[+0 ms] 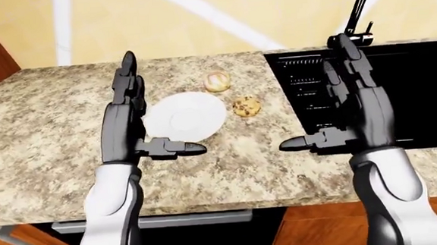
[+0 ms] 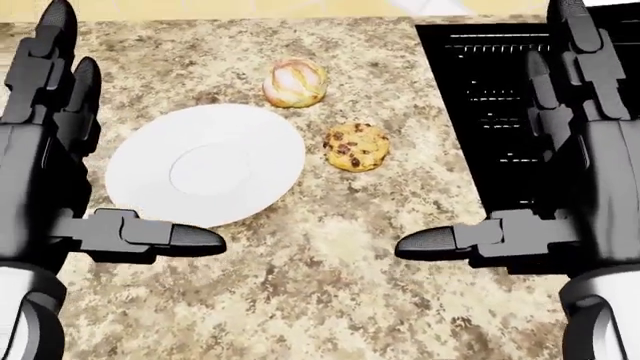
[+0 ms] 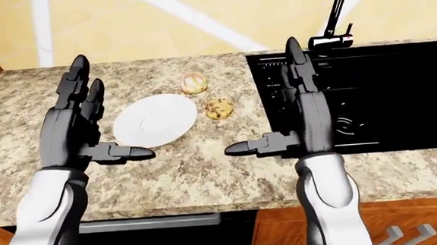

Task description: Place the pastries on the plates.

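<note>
Task not begun: cookie (image 2: 357, 147) and round pastry (image 2: 295, 82) lie beside the bare plate (image 2: 150, 161); left hand (image 2: 45, 161) and right hand (image 2: 590, 165) spread wide, holding nothing.

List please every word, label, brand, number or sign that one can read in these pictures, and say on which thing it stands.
None: no readable text shows in any view.
The white plate is blank.
The cookie and the round pastry bear no label.
The black sink shows only white ridge lines, not letters.
The granite counter carries no sign.
</note>
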Controlling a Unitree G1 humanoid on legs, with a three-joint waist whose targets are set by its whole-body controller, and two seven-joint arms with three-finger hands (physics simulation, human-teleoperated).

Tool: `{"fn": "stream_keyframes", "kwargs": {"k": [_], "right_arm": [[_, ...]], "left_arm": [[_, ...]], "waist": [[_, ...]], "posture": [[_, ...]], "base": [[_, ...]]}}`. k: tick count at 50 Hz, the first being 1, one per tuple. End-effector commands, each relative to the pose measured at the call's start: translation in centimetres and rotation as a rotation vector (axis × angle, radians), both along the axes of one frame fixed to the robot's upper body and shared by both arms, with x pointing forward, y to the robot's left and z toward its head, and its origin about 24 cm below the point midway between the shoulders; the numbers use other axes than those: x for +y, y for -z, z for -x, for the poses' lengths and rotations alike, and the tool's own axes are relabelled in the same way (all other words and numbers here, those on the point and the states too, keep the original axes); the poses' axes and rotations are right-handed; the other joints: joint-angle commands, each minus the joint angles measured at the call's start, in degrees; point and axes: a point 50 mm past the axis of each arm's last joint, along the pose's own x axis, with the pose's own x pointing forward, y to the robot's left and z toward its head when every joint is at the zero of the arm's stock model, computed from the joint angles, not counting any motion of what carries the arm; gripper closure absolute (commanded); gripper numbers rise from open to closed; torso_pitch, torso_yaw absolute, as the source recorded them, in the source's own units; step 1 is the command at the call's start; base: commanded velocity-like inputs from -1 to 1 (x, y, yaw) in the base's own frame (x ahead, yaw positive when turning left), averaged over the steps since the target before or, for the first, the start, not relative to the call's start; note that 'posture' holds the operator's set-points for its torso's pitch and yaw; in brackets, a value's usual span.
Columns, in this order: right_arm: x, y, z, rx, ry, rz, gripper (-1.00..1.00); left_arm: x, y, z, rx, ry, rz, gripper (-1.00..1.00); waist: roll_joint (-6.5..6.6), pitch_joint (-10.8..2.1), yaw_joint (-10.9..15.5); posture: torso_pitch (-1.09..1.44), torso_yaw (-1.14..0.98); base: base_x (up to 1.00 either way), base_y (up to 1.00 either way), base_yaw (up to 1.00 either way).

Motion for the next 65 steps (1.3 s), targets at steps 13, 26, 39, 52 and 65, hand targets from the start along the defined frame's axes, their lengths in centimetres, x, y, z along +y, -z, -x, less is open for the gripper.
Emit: {"fn": "stream_keyframes", "kwargs": {"k": [13, 26, 39, 52, 65], "right_arm": [[0.6, -1.5, 0.4, -0.082, -0.032, -0.017, -1.00], [0.5, -1.8, 0.2, -0.062, -0.016, -0.003, -1.00], [-0.8, -4.3, -0.1, 0.026, 0.057, 0.114, -1.00], [-2.2, -7.5, -6.3, 0.182, 0.114, 0.278, -1.00], [-1.6, -8.9, -10.6, 0.282, 0.058, 0.396, -1.00]], "left_arm": [[0.5, -1.6, 0.7, -0.085, -0.020, -0.014, -1.00], [0.6, -1.4, 0.3, -0.084, -0.024, -0.016, -1.00], [0.8, -1.2, 0.6, -0.087, -0.032, -0.017, -1.00], [0.9, -0.8, 0.3, -0.078, -0.032, -0.015, -1.00], [0.8, -1.6, 0.2, -0.089, -0.024, -0.018, -1.00]], "waist": [[0.08, -1.17, 0.83], [1.28, -3.12, 0.98], [1.00, -2.51, 1.25], [0.88, -2.23, 1.31], [1.57, -2.53, 1.19]], "posture": [[0.00, 0.00], [0.00, 0.00], [0.00, 0.00], [0.00, 0.00], [0.00, 0.00]], "base": [[0.12, 0.05, 0.00], [0.00, 0.00, 0.00], [0.00, 0.00, 0.00], [0.00, 0.00, 0.00], [0.00, 0.00, 0.00]]}}
